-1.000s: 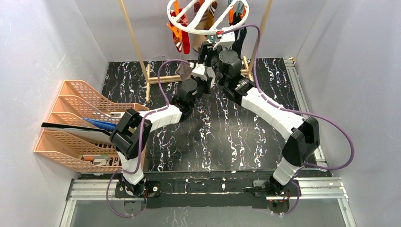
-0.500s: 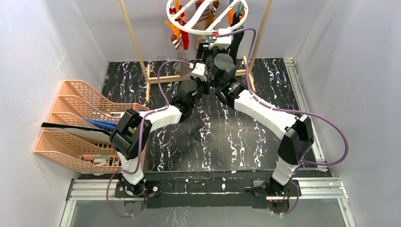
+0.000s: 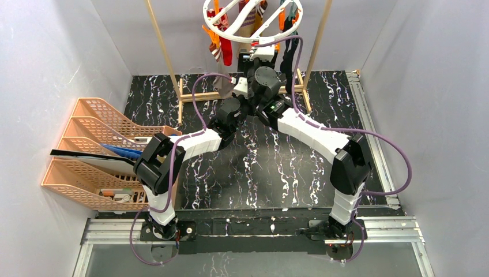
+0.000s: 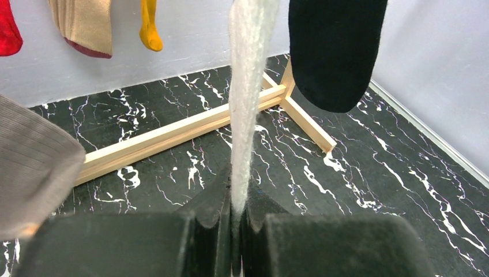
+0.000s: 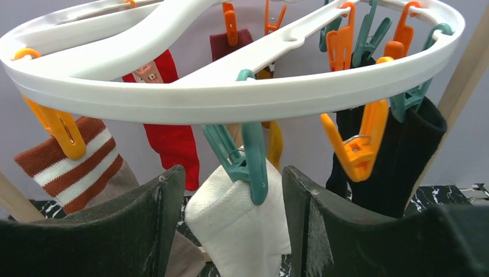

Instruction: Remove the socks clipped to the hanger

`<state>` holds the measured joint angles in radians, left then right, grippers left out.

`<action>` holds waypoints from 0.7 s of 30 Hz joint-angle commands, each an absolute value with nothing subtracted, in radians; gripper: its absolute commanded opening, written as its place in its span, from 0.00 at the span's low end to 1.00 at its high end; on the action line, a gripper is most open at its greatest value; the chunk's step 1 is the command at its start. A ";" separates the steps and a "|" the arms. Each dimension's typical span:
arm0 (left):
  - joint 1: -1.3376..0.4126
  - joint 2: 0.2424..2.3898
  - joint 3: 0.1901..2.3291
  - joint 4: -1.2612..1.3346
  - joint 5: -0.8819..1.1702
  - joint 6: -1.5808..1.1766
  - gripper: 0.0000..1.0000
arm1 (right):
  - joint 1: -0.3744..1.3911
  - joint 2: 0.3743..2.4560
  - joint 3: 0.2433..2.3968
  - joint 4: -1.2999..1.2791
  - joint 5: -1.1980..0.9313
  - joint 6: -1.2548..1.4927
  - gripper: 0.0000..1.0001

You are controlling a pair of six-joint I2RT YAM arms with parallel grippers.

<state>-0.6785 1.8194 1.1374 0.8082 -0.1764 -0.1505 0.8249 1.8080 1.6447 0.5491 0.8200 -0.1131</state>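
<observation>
Pinching the lower end of a fuzzy white sock (image 4: 247, 86), the left gripper (image 4: 235, 202) has its black jaws closed tight on the fabric. The right gripper (image 5: 230, 173) stands wide, one dark finger on each side of the teal plastic clothespin (image 5: 249, 158) that clips the sock's cuff to the round white plastic hanger ring (image 5: 173, 95). A black sock (image 5: 398, 156) hangs on one side and a rust-and-white striped sock (image 5: 69, 167) on the other.

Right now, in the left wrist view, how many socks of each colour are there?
Red sock: 1
Beige sock: 1
Yellow sock: 1
White sock: 1
Black sock: 1
Grey sock: 1
Total: 6
</observation>
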 commanded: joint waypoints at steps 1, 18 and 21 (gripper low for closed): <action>-0.683 1.764 1.120 0.828 -0.193 -0.150 0.00 | 0.824 1.829 1.725 0.613 0.850 -0.153 0.70; -0.684 1.755 1.106 0.828 -0.196 -0.140 0.00 | 0.783 1.887 1.787 0.658 0.866 -0.218 0.54; -0.684 1.756 1.108 0.828 -0.197 -0.139 0.00 | 0.768 1.895 1.798 0.632 0.859 -0.194 0.46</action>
<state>-0.6785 1.8191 1.1191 0.8120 -0.1764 -0.1490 0.7902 1.8748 1.7409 0.6075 0.8509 -0.2100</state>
